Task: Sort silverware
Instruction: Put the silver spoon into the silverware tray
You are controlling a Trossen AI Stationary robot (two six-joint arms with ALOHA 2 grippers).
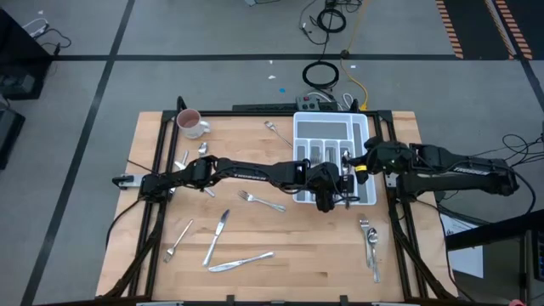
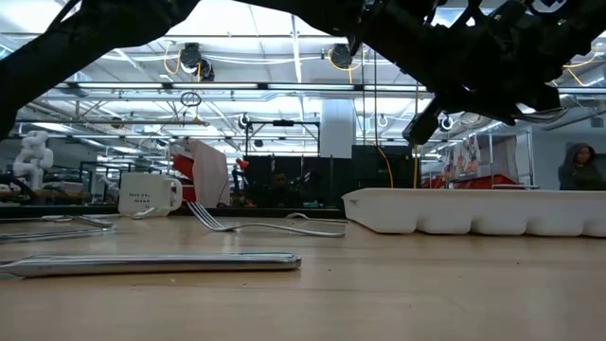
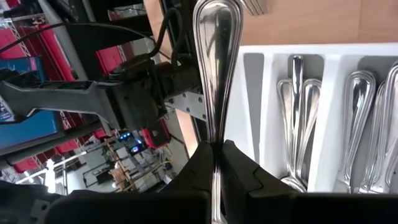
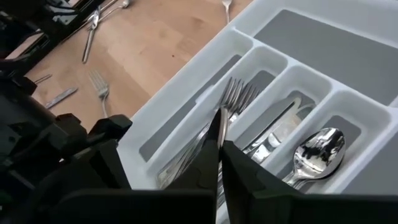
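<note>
My left gripper (image 3: 216,149) reaches in from the table's left and is shut on a piece of silverware (image 3: 216,56) at the near right edge of the white tray (image 1: 365,136). Only that piece's shiny handle shows. The tray (image 3: 273,53) holds sorted forks (image 4: 235,94) and spoons (image 4: 318,149) in its compartments. My right gripper (image 4: 219,134) hangs over the tray's right side, shut, with the piece's other end between its fingers; it points slanting down at the fork compartment. In the high view, my left gripper (image 1: 327,197) and my right gripper (image 1: 350,161) stand close together. My left gripper pinches the handle's narrow stretch (image 3: 215,132) between its two fingers. The handle runs on along the fingers, and its broad rounded end (image 3: 216,25) sticks out well past the fingertips. My right gripper holds the piece's other end. The piece is lifted clear over the tray's rim.
Loose silverware lies on the wooden table: a fork (image 1: 261,201), two knives (image 1: 218,236) (image 1: 242,261), a piece (image 1: 177,240) near the left, a fork and a spoon (image 1: 370,242) at the right, one (image 1: 272,127) at the far side. A pink-and-white mug (image 1: 190,123) stands far left.
</note>
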